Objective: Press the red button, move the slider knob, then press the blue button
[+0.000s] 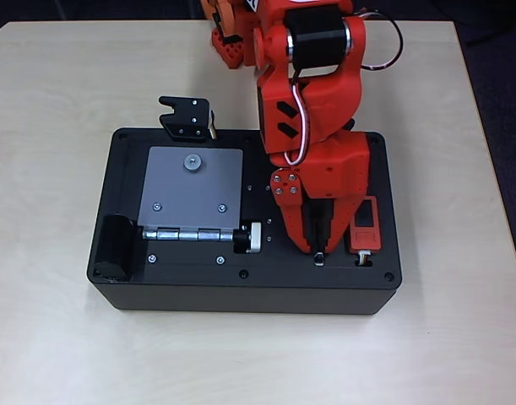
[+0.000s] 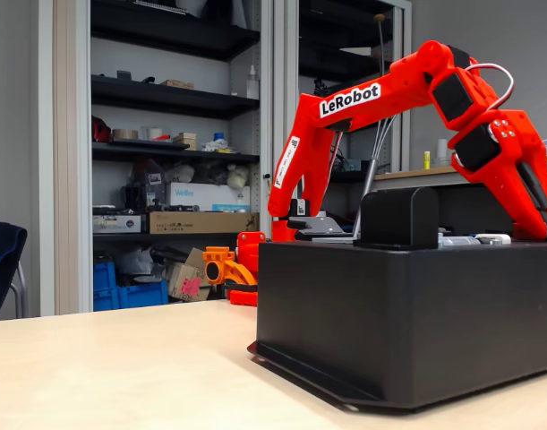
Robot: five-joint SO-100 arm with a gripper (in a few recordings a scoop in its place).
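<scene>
In the overhead view the gripper (image 1: 318, 250), fingers nearly pressed together (holding nothing), covers the board's (image 1: 198, 291) near-right area, left of the orange-red unit (image 1: 365, 229).

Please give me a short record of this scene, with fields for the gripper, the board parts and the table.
gripper: gripper, red, pointing down, tips near the front edge of the black box; shut
beside tips: orange-red unit, to the right in the overhead view
door: grey hinged plate, lying flat
knob: silver-and-black knob, at the hinge's right end
buttons: hidden under the arm
support: light wooden table
</scene>
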